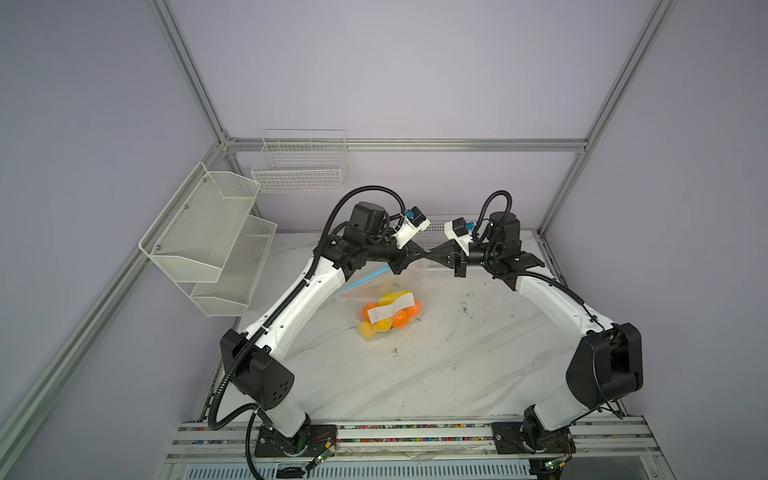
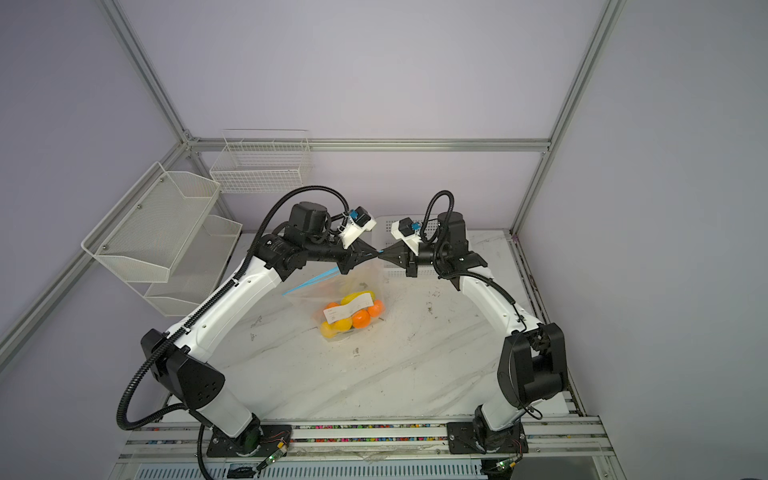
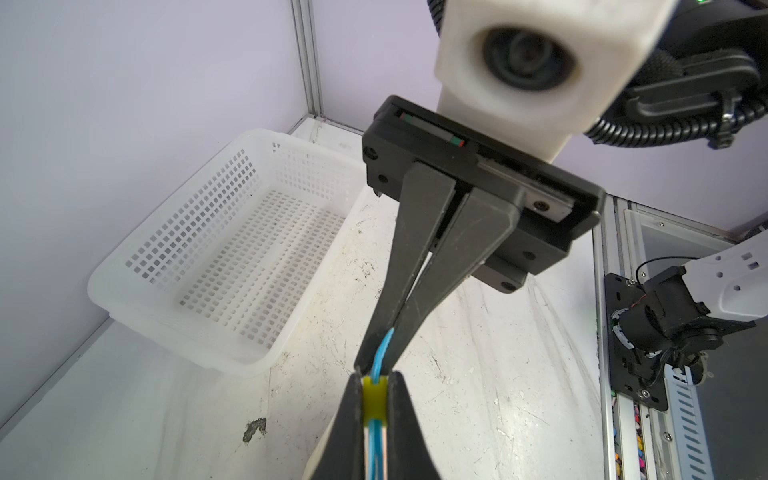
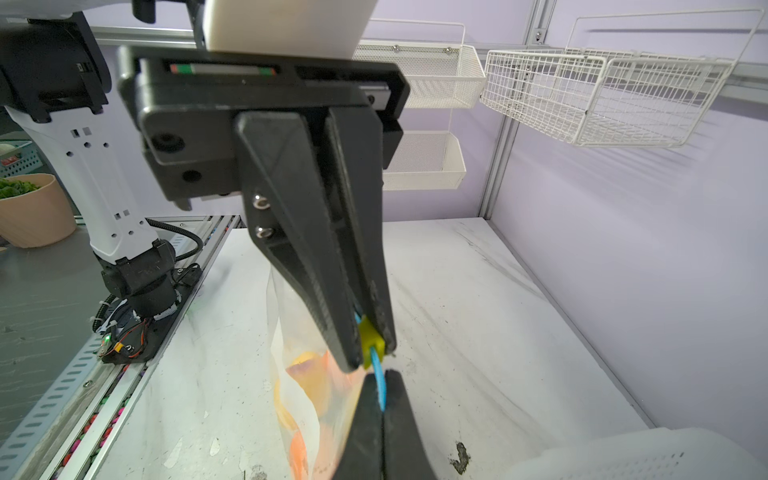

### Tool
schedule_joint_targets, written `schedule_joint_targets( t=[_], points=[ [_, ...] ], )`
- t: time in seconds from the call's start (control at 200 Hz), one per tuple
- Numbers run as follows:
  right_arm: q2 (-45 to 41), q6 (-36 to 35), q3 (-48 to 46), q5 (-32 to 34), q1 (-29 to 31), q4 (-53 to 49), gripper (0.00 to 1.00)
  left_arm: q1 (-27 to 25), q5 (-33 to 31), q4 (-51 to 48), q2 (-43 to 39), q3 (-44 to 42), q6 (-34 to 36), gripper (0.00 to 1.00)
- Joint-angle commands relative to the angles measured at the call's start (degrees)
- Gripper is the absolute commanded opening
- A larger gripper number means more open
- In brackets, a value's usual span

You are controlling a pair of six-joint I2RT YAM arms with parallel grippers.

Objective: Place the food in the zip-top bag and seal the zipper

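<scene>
Where the arms meet, both top views: the left gripper [image 1: 422, 251] and the right gripper [image 1: 435, 254] stand tip to tip, well above the marble tabletop [image 1: 457, 353].
Bag, both top views: the zip-top bag [image 1: 405, 282] hangs below those tips. Its light-blue zipper [image 1: 368, 279] slants down on the left gripper's side. Whether its bottom rests on the tabletop cannot be told.
Contents, both top views: the toy food [image 1: 388, 322], orange balls and yellow fruits, is bunched in the bag's lowest part behind a white label [image 1: 392, 309].
Left wrist view: the left gripper [image 3: 375, 376] is clenched on the yellow slider [image 3: 375, 401]. Facing it and almost touching, the right gripper [image 3: 376, 361] is clamped on the zipper [image 3: 382, 349] itself. A white perforated basket [image 3: 216, 257] lies beyond on the tabletop.
Right wrist view: the same two grips appear from the opposite side, slider [image 4: 371, 340] in one and blue strip [image 4: 379, 382] in the other. The bag [image 4: 286, 332] sags beneath, orange and yellow showing through.
Handling, judged: the film looks thin, soft and slippery. The load sits low and would probably swing. The zipper is the stiffest part.
Hold, judged: take the strip's end in one gripper and the slider in the other, and pull along the strip's line. The small slider could slip out of the grip.
</scene>
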Motion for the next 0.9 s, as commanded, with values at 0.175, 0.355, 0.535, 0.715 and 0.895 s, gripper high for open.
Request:
schedule_joint_targets(
  t=[0.175, 0.355, 0.535, 0.715, 0.895],
  points=[
    [0.4, -0.9, 1.5, -0.4, -0.5, -0.7, 0.0, 0.0, -2.5, 0.7, -5.7, -0.9, 0.6, 0.0],
    [0.2, -1.0, 1.4, -0.4, -0.7, -0.8, 0.0, 0.0, -4.2, -0.3, -7.4, -2.5, 0.8, 0.0],
    [0.1, -0.9, 1.4, -0.3, -0.8, -0.8, 0.0, 0.0, -5.3, -0.8, -9.2, -4.5, 0.6, 0.0],
    [0.0, -0.9, 1.3, 0.4, -0.8, -0.7, 0.0, 0.0, -6.3, -1.3, -10.9, -6.4, 0.3, 0.0],
    [0.6, -1.0, 1.4, 1.0, -0.9, -0.8, 0.0, 0.0, -7.7, -3.3, -11.9, -6.5, 0.2, 0.0]
  ],
)
